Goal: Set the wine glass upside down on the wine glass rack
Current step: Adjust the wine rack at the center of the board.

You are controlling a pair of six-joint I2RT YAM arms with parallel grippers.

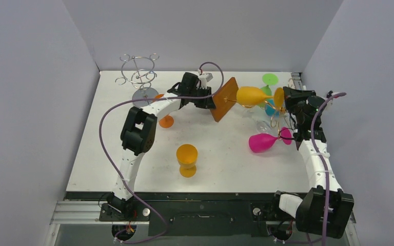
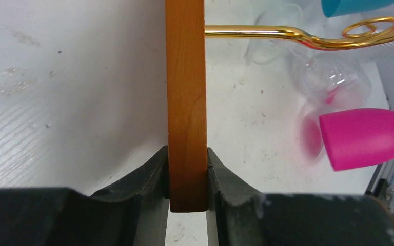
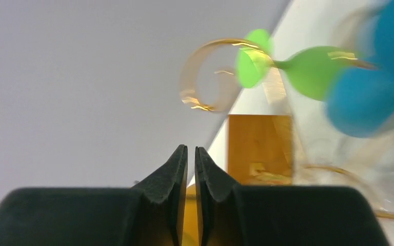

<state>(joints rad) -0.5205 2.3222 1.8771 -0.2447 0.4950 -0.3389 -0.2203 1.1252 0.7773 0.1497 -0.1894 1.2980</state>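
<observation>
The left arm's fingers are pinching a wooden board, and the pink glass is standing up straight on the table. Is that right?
Not quite. The left fingers do pinch the board, but the pink glass is not standing up straight: it is tipped over sideways. The top view shows it.

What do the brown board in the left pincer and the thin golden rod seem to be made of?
The brown board looks like stained wood, smooth: faint lengthwise grain shows. The golden rod seems polished, perhaps plated, metal: bright mirror-like glints.
</observation>
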